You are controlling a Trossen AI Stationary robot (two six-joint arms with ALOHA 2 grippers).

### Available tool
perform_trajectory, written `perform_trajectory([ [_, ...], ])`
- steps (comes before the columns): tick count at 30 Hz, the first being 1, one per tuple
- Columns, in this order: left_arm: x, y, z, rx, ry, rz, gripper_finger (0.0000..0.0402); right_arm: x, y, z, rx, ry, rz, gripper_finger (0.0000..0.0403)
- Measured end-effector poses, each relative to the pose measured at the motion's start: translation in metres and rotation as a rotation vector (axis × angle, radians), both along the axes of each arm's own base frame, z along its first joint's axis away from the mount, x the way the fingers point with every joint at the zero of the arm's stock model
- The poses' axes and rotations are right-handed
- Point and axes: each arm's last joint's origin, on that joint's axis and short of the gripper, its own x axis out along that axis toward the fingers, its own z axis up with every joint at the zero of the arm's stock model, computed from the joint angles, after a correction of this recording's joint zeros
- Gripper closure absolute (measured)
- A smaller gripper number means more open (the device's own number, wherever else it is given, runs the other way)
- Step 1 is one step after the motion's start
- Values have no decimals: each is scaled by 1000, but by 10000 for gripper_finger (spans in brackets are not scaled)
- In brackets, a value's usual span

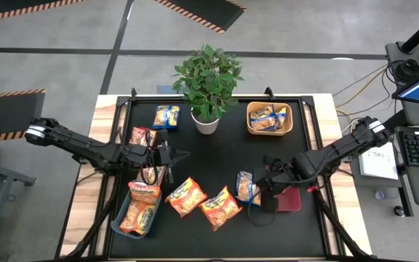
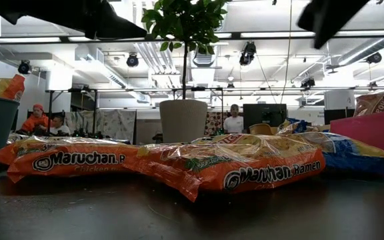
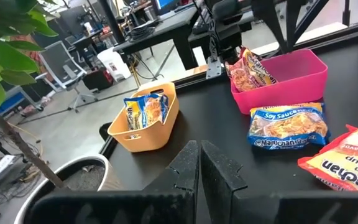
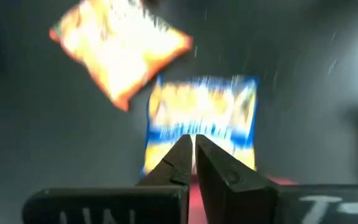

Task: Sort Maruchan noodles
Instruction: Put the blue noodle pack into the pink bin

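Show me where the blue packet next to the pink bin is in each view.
High: packet right of centre, beside the pink bin.
Low: packet far right, before the bin.
Left wrist: packet just before the bin.
Right wrist: packet just beyond the right gripper.
Landmark: the pink bin.

even overhead light from ceiling strips [image 2: 279, 35]; glare on the orange packets [image 2: 245, 170]; the right wrist view is heavily motion-blurred; the low foreground is soft
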Motion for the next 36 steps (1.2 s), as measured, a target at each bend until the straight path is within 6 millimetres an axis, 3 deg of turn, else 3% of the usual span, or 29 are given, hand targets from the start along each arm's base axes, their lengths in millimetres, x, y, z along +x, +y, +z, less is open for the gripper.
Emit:
perform_trajectory([
  [8,0,0,0,-44,-12,8,402,-1,-8,-22,-156,-306,103,394],
  [19,2,-1,-3,-188,-37,35,402,11,-37,-54,-230,-607,50,394],
  [26,14,-3,-23,-342,10,82,402,13,-53,-54,-129,-466,-32,394],
  [36,29,-7,-40,-330,33,82,402,11,-48,-54,98,-161,26,394],
])
